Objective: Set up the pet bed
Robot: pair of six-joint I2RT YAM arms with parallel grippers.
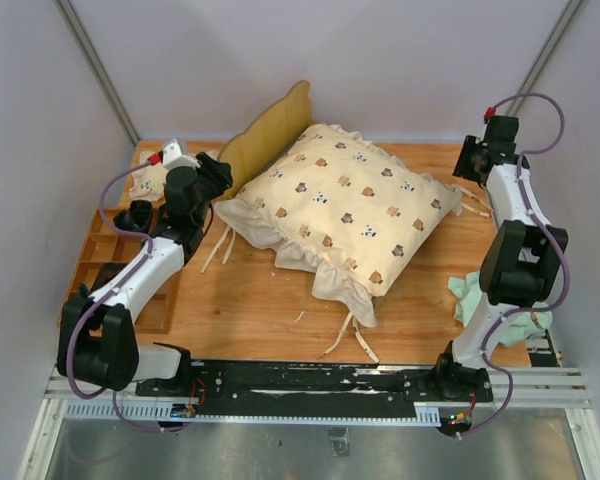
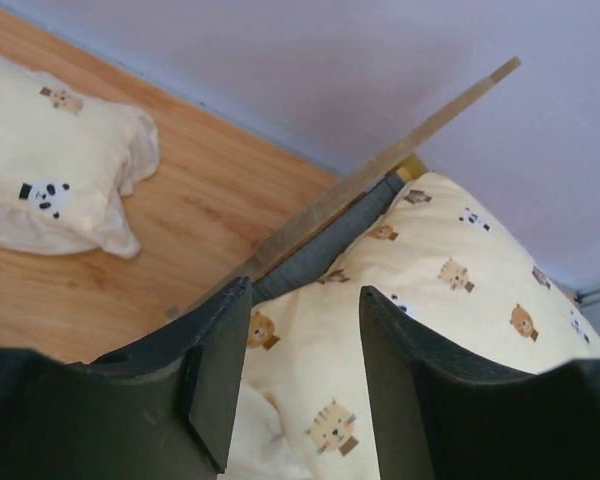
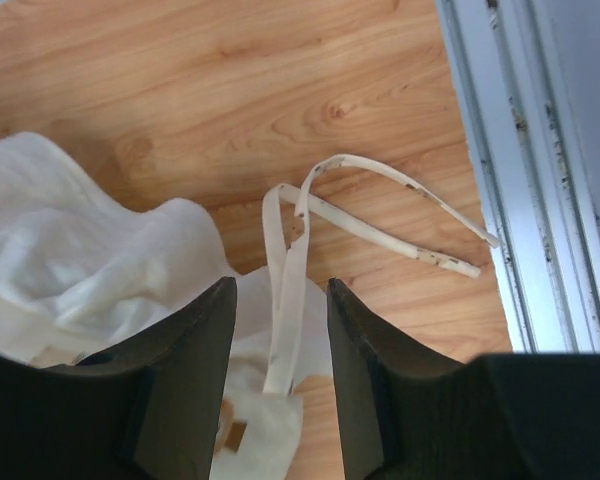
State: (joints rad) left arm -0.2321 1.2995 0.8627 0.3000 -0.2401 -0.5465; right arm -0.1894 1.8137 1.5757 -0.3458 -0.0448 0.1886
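**Quilt is on, pillow is not**

The pet bed (image 1: 276,122) sits at the back middle of the table (image 1: 250,300). You mostly see just its headboard, because the bear-print quilt (image 1: 352,200) covers the rest (a bit crooked, ties loose). The small pillow (image 2: 50,170) lies off to the left, so it likely goes on next. Your left gripper (image 2: 305,290) is open over the quilt, holding nothing. Your right gripper (image 3: 280,290) is open too, with a tie (image 3: 380,205) lying under it.
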